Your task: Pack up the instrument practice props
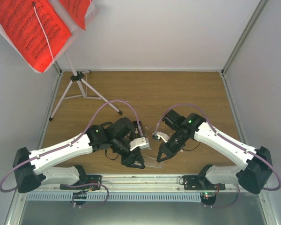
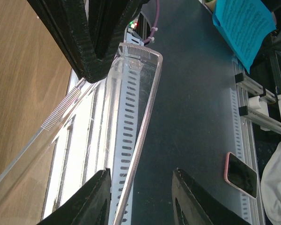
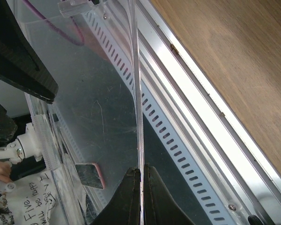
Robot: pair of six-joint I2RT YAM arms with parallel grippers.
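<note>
The white music stand [image 1: 77, 79] stands on thin tripod legs at the back left, and its tray holds bright red sheets of printed music [image 1: 30, 28]. Both grippers are at the table's front edge, on a clear plastic container [image 1: 150, 162]. My right gripper [image 1: 161, 157] is shut on the container's thin wall [image 3: 138, 93], pinched between the fingertips [image 3: 141, 169]. My left gripper [image 2: 140, 176] is open. The container's rim [image 2: 131, 140] runs between its fingers, closer to the left finger. The right gripper's black fingers [image 2: 84, 42] show at the top of the left wrist view.
A slotted metal rail [image 3: 178, 140] runs along the front table edge. Below the table lie a phone in a pink case [image 2: 241, 174], a blue printed sheet [image 2: 243, 23] and white cloth. White walls close in the wooden table [image 1: 178, 93] on three sides.
</note>
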